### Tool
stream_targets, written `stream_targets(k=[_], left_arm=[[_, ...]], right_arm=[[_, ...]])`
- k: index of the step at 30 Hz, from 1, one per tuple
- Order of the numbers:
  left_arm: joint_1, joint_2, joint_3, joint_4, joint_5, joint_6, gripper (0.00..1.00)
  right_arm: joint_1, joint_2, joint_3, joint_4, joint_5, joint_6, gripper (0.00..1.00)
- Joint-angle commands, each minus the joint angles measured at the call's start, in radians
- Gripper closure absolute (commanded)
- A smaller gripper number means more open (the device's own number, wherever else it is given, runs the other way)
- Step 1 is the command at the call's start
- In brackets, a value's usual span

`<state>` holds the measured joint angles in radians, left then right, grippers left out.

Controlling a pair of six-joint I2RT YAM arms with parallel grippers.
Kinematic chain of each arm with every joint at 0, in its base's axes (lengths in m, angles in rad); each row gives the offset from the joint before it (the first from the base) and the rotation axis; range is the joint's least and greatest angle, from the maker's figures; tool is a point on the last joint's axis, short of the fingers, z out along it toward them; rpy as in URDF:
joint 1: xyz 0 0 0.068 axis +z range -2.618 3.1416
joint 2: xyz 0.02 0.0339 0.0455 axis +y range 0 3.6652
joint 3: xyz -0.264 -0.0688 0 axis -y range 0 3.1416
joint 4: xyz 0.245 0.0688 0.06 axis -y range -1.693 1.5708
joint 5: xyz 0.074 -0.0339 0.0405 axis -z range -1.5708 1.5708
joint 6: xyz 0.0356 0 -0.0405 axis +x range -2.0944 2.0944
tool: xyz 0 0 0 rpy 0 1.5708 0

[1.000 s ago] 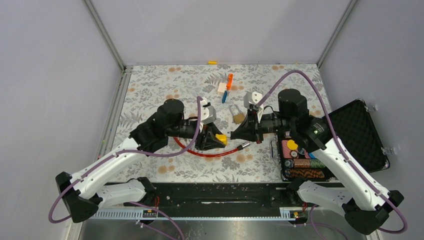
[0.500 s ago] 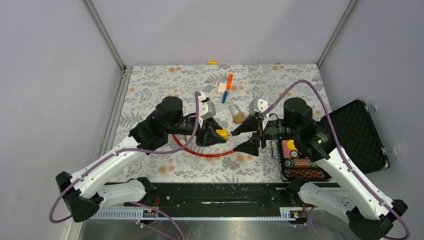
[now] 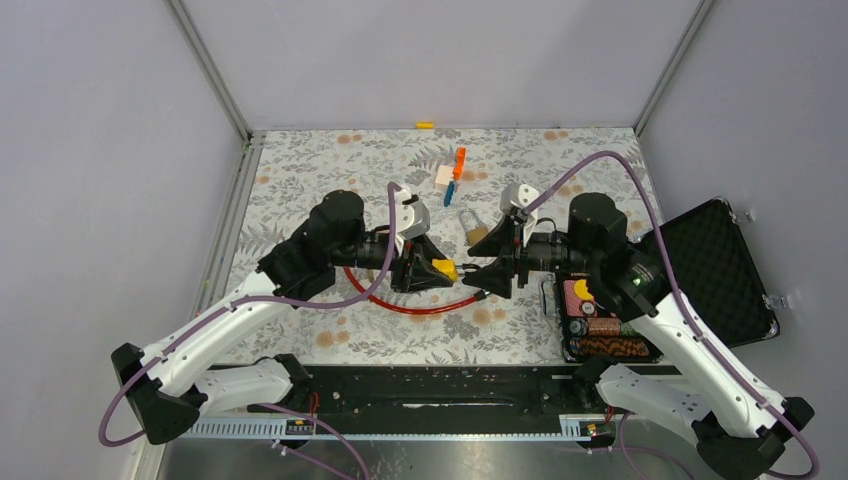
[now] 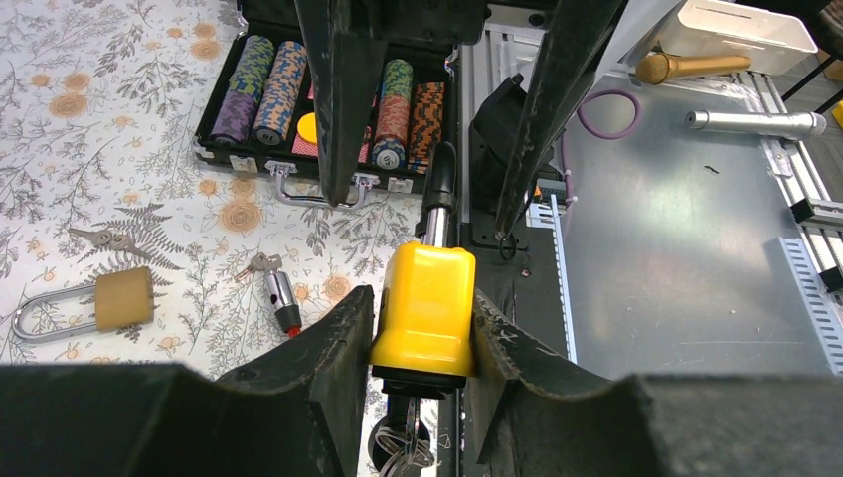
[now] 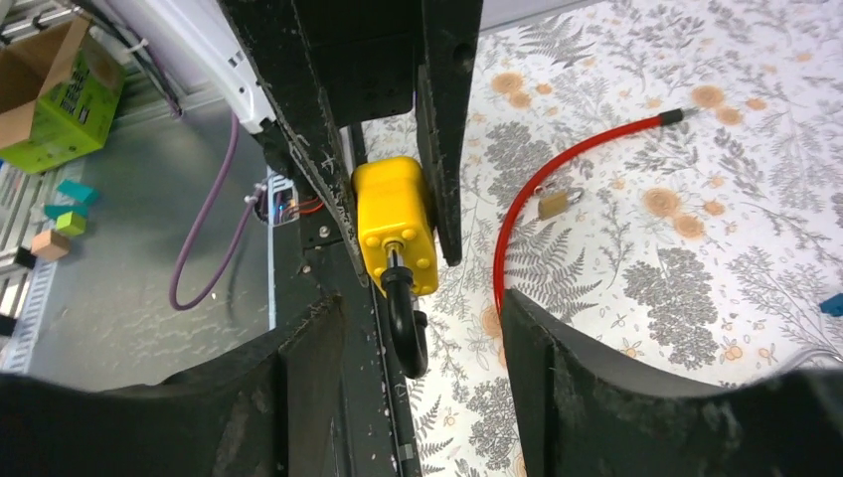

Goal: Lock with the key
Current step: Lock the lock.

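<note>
Left wrist view puts the yellow lock (image 4: 425, 308) right in the middle, raised off the bench (image 3: 560, 160) and pinched on its two flat sides by the left end effector (image 4: 420, 304), which is closed on it. The lock's black-covered shackle sticks out of its far face. Its long axis runs straight away from the left arm toward the right arm, along the line joining the two wrists.

The right end effector (image 5: 420, 303) faces the lock head-on. Its fingers are spread apart, one on each side of the black-covered shackle, and the right wrist view shows a gap on both sides, so it grips nothing yet. The shackle's bend points into that gap and its legs line up roughly with the wrist's roll axis.

The right arm is the one placed for the next move. As I judge it, that move is to close on the shackle while the left holds the body steady.

Below, on the bench, a red cable (image 3: 420, 305) curves under both wrists. A brass padlock (image 3: 476, 233) lies just behind them, and a case of chips (image 3: 600, 322) sits off to the right.
</note>
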<state>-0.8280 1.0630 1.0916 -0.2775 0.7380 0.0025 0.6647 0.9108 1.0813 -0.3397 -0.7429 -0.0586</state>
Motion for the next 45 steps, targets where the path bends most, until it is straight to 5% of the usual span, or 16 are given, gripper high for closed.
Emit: stream_targets(k=[1,7,12,13,16,35,43,45], left_arm=[[0.002,-0.017,0.044,0.089,0.031,0.021,1.00],[0.002,-0.023,0.048,0.084,0.039,0.018,1.00],[0.003,-0.038,0.044,0.088,0.050,0.013,1.00],[0.003,-0.038,0.044,0.089,0.049,0.014,1.00],[0.003,-0.037,0.041,0.100,0.050,0.009,1.00],[0.002,0.042,0.033,0.267,0.195,-0.134,1.00],[0.003,0.053,0.042,0.262,0.151,-0.146,1.00],[0.004,0.038,0.041,0.260,0.119,-0.162,0.89]], right_arm=[[0.003,-0.043,0.003,0.064,0.054,0.052,0.35],[0.003,-0.032,0.025,0.013,-0.005,0.050,0.55],[0.004,-0.021,0.030,-0.028,-0.022,0.037,0.57],[0.003,-0.023,0.026,-0.024,-0.019,0.039,0.62],[0.004,-0.027,0.011,0.022,-0.017,0.080,1.00],[0.021,-0.036,-0.174,0.476,0.126,0.245,1.00],[0.048,-0.069,-0.227,0.580,0.253,0.303,1.00],[0.048,-0.102,-0.230,0.586,0.274,0.318,1.00]])
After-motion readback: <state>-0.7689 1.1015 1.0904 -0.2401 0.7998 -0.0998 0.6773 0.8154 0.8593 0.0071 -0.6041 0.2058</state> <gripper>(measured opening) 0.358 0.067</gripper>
